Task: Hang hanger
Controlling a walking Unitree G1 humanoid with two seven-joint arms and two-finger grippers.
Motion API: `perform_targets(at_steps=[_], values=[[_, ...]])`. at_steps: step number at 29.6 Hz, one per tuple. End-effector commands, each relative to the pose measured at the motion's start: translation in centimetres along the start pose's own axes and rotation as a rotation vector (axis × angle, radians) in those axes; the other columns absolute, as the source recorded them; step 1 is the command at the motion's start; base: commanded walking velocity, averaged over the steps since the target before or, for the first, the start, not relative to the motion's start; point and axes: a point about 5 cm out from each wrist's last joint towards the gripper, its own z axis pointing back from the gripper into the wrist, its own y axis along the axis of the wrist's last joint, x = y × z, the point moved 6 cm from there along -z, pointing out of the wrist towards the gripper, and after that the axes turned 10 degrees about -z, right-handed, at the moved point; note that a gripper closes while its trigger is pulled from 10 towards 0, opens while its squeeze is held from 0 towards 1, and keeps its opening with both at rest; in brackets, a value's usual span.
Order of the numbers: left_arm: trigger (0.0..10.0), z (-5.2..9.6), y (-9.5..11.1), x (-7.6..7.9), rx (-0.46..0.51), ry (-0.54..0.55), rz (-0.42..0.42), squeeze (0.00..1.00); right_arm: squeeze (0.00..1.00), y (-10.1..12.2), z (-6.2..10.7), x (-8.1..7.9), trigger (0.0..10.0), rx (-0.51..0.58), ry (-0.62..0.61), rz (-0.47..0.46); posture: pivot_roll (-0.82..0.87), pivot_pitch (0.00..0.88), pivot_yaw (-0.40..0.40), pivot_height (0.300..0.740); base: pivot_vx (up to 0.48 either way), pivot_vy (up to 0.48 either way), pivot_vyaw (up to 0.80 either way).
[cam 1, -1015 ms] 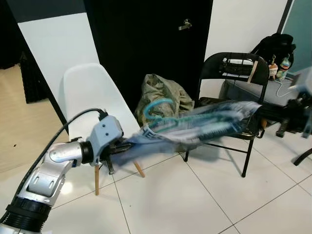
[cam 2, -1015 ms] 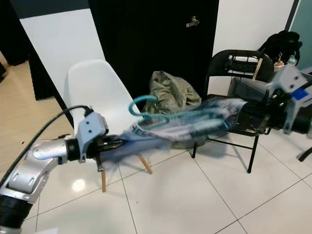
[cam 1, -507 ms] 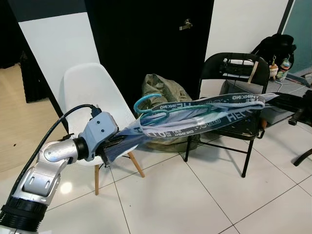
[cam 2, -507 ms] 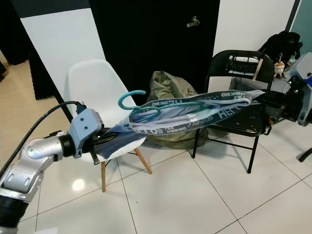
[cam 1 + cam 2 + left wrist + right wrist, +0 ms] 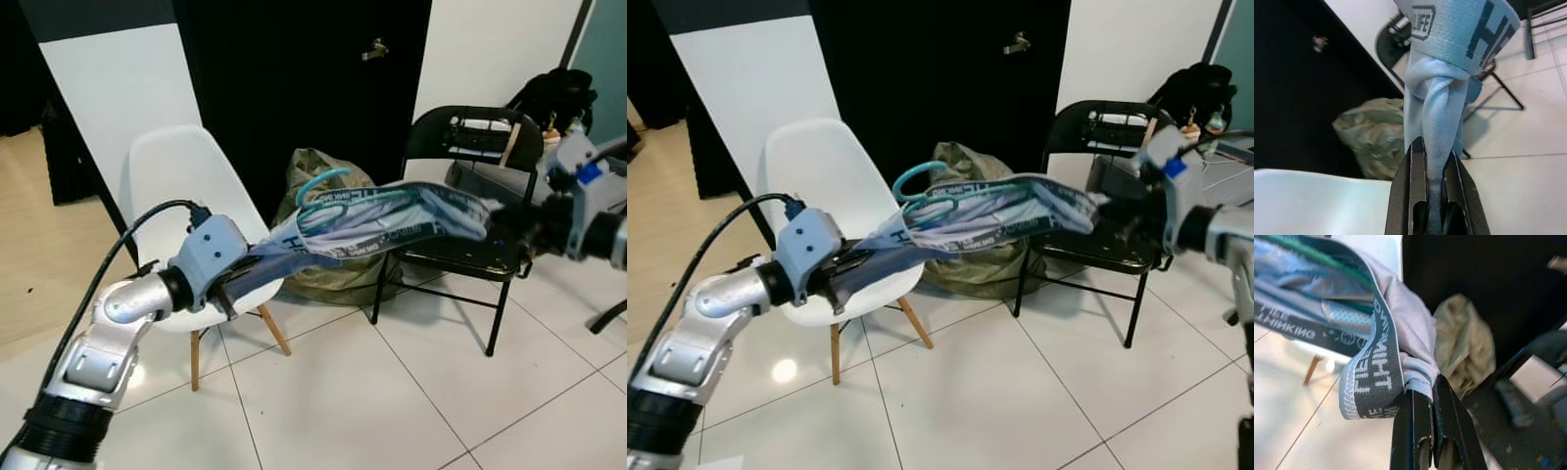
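Observation:
A light blue garment (image 5: 382, 225) with a grey lettered waistband hangs in the air between my two grippers, in front of the chairs. A teal hanger (image 5: 318, 186) sits inside it, with its hook poking out of the top near the left end. My left gripper (image 5: 240, 284) is shut on the garment's twisted left end (image 5: 1437, 112). At the other end, my right gripper (image 5: 500, 227) is shut on the waistband (image 5: 1376, 362). In the right wrist view the hanger's green wire (image 5: 1327, 262) runs inside the cloth. The garment bows slightly upward in the middle.
A white shell chair (image 5: 186, 176) stands behind my left arm. A black folding chair (image 5: 470, 147) stands behind the right gripper, and an olive bag (image 5: 338, 274) lies on the floor between them against a black door (image 5: 294, 78). A dark backpack (image 5: 563, 93) sits at the far right.
My right gripper has moved left into view, bringing the two ends closer. The garment has gone from taut to slightly bowed upward, and the hanger hook has shifted right.

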Motion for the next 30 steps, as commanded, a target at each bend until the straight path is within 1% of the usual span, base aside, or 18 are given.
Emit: perform_targets(at_steps=[1, 2, 3, 5, 6, 8, 11, 13, 14, 15, 17, 24, 25, 26, 27, 28, 29, 30], values=[[0.0, -0.2, -0.4, -0.2, -0.016, 0.039, -0.012, 0.00, 0.00, 1.9, 0.0, 0.4, 10.0, 0.108, -0.009, -0.037, -0.04, 0.000, 0.016, 0.740, 0.000, 0.000, 0.00], [0.0, -0.2, -0.4, -0.2, -0.016, 0.039, -0.012, 0.00, 0.00, 1.9, 0.0, 0.4, 10.0, 0.108, -0.009, -0.037, -0.04, 0.000, 0.016, 0.740, 0.000, 0.000, 0.00], [0.0, -0.4, -0.4, 0.0, -0.018, 0.051, -0.020, 0.00, 0.00, 3.2, 0.1, 0.3, 10.0, 0.178, 0.002, -0.056, -0.05, 0.000, 0.016, 0.740, 0.000, 0.000, 0.00], [0.0, -0.4, -0.4, 0.0, -0.018, 0.051, -0.020, 0.00, 0.00, 3.2, 0.1, 0.3, 10.0, 0.178, 0.002, -0.056, -0.05, 0.000, 0.016, 0.740, 0.000, 0.000, 0.00], [0.0, -0.6, -0.4, 0.1, -0.019, 0.076, -0.026, 0.00, 0.96, 4.6, 0.2, 0.1, 10.0, 0.249, 0.023, -0.069, -0.05, 0.000, 0.013, 0.740, 0.000, 0.000, 0.00], [0.0, -0.9, -0.4, -0.2, -0.020, 0.123, -0.042, 0.00, 1.00, 5.2, 0.3, -0.5, 10.0, 0.287, 0.054, -0.063, -0.05, 0.000, 0.012, 0.740, 0.000, 0.000, 0.00], [0.0, -1.0, -0.2, -1.0, -0.017, 0.178, -0.057, 0.00, 1.00, 5.2, 0.3, -1.1, 10.0, 0.295, 0.081, -0.045, -0.05, 0.000, 0.011, 0.740, 0.000, 0.000, 0.00], [0.4, -1.0, 0.2, -2.6, -0.015, 0.272, -0.091, 0.00, 1.00, 4.6, 0.3, -1.6, 10.0, 0.290, 0.102, -0.037, -0.05, 0.000, 0.011, 0.740, 0.000, 0.000, 0.00], [0.4, -1.0, 0.2, -2.6, -0.015, 0.272, -0.091, 0.00, 1.00, 4.6, 0.3, -1.6, 10.0, 0.290, 0.102, -0.037, -0.05, 0.000, 0.011, 0.740, 0.000, 0.000, 0.00], [0.0, -0.8, 0.6, -3.9, -0.007, 0.325, -0.116, 0.00, 1.00, 4.1, 0.4, -1.5, 10.0, 0.292, 0.087, -0.054, -0.05, 0.000, 0.011, 0.740, 0.000, 0.000, 0.00], [0.0, -0.6, 1.3, -5.4, 0.007, 0.390, -0.151, 0.00, 1.00, 3.6, 0.5, -1.2, 10.0, 0.310, 0.060, -0.079, -0.04, 0.000, 0.011, 0.740, 0.000, 0.000, 0.00], [0.0, -0.5, 2.4, -6.3, 0.053, 0.433, -0.168, 0.00, 1.00, 3.5, 1.0, -0.5, 10.0, 0.385, 0.001, -0.145, -0.04, 0.000, 0.013, 0.740, 0.000, 0.000, 0.00], [0.0, -0.5, 2.9, -6.5, 0.080, 0.456, -0.154, 0.00, 0.47, 3.0, 1.0, -0.1, 10.0, 0.438, -0.048, -0.218, -0.04, 0.000, 0.017, 0.740, 0.000, 0.000, 0.00], [0.0, -0.6, 3.4, -6.6, 0.110, 0.469, -0.129, 0.00, 0.16, 2.6, 0.8, 0.1, 10.0, 0.493, -0.095, -0.291, -0.04, 0.000, 0.020, 0.740, 0.000, 0.000, 0.00], [0.0, -0.6, 3.4, -6.6, 0.110, 0.469, -0.129, 0.00, 0.16, 2.6, 0.8, 0.1, 10.0, 0.493, -0.095, -0.291, -0.04, 0.000, 0.020, 0.740, 0.000, 0.000, 0.00], [0.0, -0.7, 3.7, -6.6, 0.135, 0.476, -0.101, 0.00, 0.00, 2.2, 0.7, 0.1, 10.0, 0.550, -0.130, -0.359, -0.04, 0.000, 0.021, 0.740, 0.000, 0.000, 0.00], [0.0, -0.8, 3.9, -6.4, 0.160, 0.476, -0.066, 0.00, 0.00, 2.2, 0.5, -0.2, 10.0, 0.602, -0.139, -0.415, -0.04, 0.000, 0.027, 0.740, 0.000, 0.000, 0.00], [0.0, -1.1, 4.0, -5.9, 0.172, 0.460, -0.051, 0.00, 0.00, 2.6, 0.1, -1.2, 10.0, 0.658, -0.109, -0.456, -0.04, 0.000, 0.030, 0.740, 0.000, 0.000, 0.00]])
